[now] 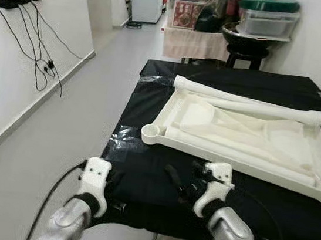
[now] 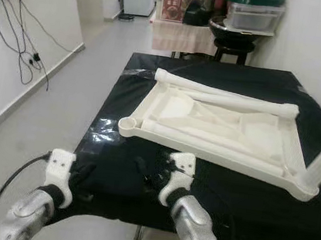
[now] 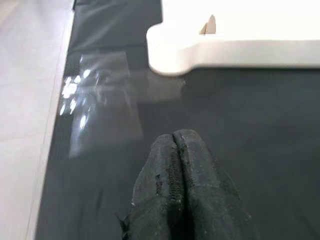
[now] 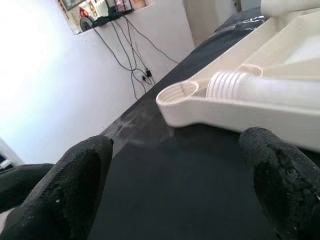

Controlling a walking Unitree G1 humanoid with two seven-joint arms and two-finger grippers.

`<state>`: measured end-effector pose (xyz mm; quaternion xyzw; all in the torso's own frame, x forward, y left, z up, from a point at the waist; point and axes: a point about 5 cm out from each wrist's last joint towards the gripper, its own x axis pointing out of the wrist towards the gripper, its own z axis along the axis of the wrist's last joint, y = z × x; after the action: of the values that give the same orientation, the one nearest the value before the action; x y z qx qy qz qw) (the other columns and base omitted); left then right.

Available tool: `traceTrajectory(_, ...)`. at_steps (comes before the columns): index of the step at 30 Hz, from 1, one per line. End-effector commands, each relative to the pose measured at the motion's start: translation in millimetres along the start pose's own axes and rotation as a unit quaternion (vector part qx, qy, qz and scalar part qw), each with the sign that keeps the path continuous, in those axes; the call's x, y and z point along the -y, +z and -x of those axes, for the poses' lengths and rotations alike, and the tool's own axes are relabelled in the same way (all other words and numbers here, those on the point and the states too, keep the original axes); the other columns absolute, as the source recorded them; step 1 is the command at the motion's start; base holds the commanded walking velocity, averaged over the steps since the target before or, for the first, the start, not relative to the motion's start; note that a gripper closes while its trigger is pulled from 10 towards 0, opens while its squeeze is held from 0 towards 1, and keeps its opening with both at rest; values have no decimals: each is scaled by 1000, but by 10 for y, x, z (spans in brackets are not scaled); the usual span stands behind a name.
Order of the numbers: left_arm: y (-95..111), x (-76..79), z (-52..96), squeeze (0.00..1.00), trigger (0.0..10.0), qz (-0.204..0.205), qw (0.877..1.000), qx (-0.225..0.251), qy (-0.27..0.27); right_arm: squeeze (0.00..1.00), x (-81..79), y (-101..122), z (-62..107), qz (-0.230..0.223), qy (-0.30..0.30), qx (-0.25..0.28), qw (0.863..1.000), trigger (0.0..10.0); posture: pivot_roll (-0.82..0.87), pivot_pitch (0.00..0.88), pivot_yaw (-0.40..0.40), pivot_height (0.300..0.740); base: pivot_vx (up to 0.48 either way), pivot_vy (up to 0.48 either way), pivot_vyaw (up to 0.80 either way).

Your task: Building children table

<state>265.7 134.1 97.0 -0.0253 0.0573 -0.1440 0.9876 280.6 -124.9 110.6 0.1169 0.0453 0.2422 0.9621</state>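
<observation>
Hovering near the tabletop [image 1: 248,131], left end effector [image 3: 175,165] closed empty, right end effector [image 4: 175,170] open; no legible writing.

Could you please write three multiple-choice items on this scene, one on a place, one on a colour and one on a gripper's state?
1. Where does the white tabletop lie?
A. upside down on the black-covered table
B. on the floor
C. leaning upright against the wall

2. What colour is the lid of the clear bin in the background on the right?
A. yellow
B. green
C. blue

3. How do the grippers stand?
A. both open
B. both shut
C. left gripper shut, right gripper open

Answers:
1. A: its ribbed underside and corner socket face up, with loose legs resting in it.
2. B: the lid is dark green.
3. C: the left wrist view shows the fingers pressed together; the right wrist view shows them wide apart, with nothing between.
</observation>
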Motion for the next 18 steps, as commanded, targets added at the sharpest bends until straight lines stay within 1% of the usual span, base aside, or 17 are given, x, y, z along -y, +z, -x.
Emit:
traceTrajectory(1,-61,-52,36,0,10000,-2,1000,-11,7,0,-26,-9,-29,-7,7,4,1000,10000,2,0,30,740,326,0,0)
traceTrajectory(7,-39,-55,29,0,10000,-5,1000,-7,3,0,-20,-15,-36,-17,7,6,1000,10000,1,0,29,740,329,0,0)
traceTrajectory(10,-2,-38,20,0,10000,-13,1000,-1,-7,0,-15,-18,-36,-26,8,10,1000,10000,3,0,26,740,320,0,0)
traceTrajectory(14,111,34,11,0,10000,-1,999,20,-37,0,-12,-16,-32,-35,10,15,999,10000,3,0,26,740,0,0,0)
traceTrajectory(15,151,59,7,0,10000,0,998,25,-49,0,-12,-16,-30,-38,12,16,999,10000,3,0,26,740,0,0,0)
traceTrajectory(16,220,90,-2,0,10000,0,997,30,-72,0,-12,-14,-29,-42,14,18,999,10000,5,0,25,740,0,0,0)
traceTrajectory(18,234,95,-3,0,10000,0,997,30,-77,0,-12,-14,-30,-43,15,19,999,10000,5,0,25,740,0,0,0)
